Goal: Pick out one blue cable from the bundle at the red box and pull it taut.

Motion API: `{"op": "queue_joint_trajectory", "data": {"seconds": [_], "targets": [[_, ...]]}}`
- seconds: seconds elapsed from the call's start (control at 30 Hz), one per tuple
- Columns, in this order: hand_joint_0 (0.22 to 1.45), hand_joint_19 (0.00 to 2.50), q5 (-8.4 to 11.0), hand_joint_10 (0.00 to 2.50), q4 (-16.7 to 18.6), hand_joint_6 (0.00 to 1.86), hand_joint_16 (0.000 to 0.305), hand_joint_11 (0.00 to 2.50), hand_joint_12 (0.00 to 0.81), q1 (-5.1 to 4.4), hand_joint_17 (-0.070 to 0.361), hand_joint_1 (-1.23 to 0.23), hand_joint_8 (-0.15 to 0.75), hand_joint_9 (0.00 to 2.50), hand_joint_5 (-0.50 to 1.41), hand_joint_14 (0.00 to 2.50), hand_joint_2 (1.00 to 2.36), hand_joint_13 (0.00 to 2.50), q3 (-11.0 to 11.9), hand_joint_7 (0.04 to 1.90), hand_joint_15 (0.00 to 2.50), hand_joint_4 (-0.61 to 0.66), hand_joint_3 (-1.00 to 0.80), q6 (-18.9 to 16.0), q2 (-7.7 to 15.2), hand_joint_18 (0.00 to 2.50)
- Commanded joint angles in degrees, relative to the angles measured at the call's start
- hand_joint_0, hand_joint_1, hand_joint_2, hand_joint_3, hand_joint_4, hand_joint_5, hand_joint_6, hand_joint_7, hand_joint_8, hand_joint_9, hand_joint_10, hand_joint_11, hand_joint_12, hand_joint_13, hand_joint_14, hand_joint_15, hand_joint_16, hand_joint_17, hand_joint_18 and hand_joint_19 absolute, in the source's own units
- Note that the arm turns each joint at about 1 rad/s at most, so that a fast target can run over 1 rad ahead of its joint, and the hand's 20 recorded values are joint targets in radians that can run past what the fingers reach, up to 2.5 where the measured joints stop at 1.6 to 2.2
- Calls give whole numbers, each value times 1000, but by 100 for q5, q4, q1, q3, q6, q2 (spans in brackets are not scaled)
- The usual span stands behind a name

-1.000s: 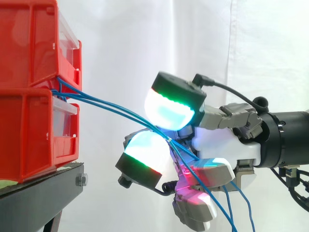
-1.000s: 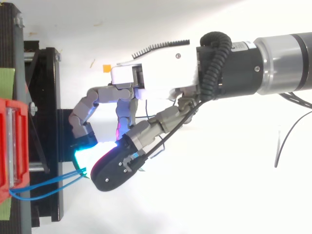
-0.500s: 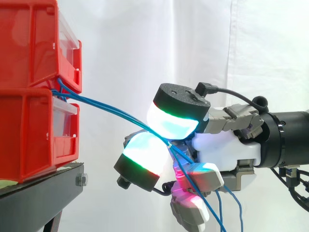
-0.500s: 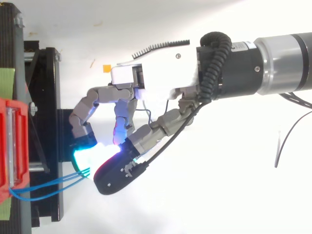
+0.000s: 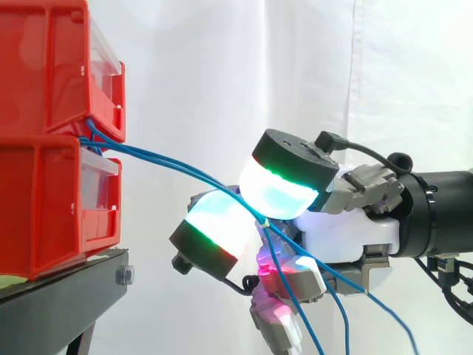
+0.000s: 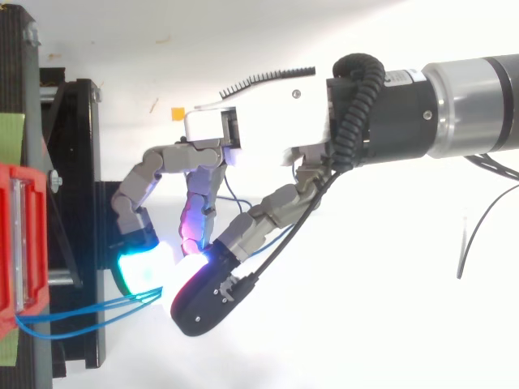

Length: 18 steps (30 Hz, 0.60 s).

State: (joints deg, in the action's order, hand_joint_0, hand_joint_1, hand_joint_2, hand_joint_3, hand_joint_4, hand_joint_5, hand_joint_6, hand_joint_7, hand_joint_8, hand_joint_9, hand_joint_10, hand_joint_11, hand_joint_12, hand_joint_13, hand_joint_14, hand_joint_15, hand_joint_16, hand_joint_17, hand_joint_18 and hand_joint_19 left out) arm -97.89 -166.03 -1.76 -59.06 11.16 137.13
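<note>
A bundle of thin blue cables [image 5: 170,163] leaves the gap between the two stacked red plastic bins [image 5: 44,207] at the left of the side view. It slopes down to the middle of the frame, then trails off toward the lower right corner. The bins sit on a black metal stand [image 5: 66,288] at the lower left.

The robot's hand [image 5: 347,237] comes in from the right with its fingers curled. Two big glowing fingertips [image 5: 281,194] are at the blue cables at frame centre, where they pass the pads. Several strands run past the fingertips, and from here I cannot tell whether any is actually clamped, or whether the pads are touching.

These cables look light, limp and smooth-sheathed, so they will likely bend freely and may slide between rounded pads. The best place to take hold seems to be a single strand in mid-span, well clear of the bins and where the strands fan apart. Since they are anchored at the bins, a steady pull should suit better than a jerk.
</note>
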Motion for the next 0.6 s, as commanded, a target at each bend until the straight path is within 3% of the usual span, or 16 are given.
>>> {"op": "queue_joint_trajectory", "data": {"seconds": [0.0,0.3,0.57], "targets": [[850,790,-2,24,0,928,47,815,360,0,106,-914,309,1217,-154,23,1000,1027,0,916,659,-187,-500,0,-2,822],[714,755,-2,26,0,915,44,746,351,9,99,-824,322,1259,-137,25,1000,1046,0,926,657,-5,-500,0,-2,860],[651,760,-2,23,0,861,42,712,347,-9,94,-666,314,1279,-117,23,1000,1049,0,928,660,20,-493,0,-2,837]]}}
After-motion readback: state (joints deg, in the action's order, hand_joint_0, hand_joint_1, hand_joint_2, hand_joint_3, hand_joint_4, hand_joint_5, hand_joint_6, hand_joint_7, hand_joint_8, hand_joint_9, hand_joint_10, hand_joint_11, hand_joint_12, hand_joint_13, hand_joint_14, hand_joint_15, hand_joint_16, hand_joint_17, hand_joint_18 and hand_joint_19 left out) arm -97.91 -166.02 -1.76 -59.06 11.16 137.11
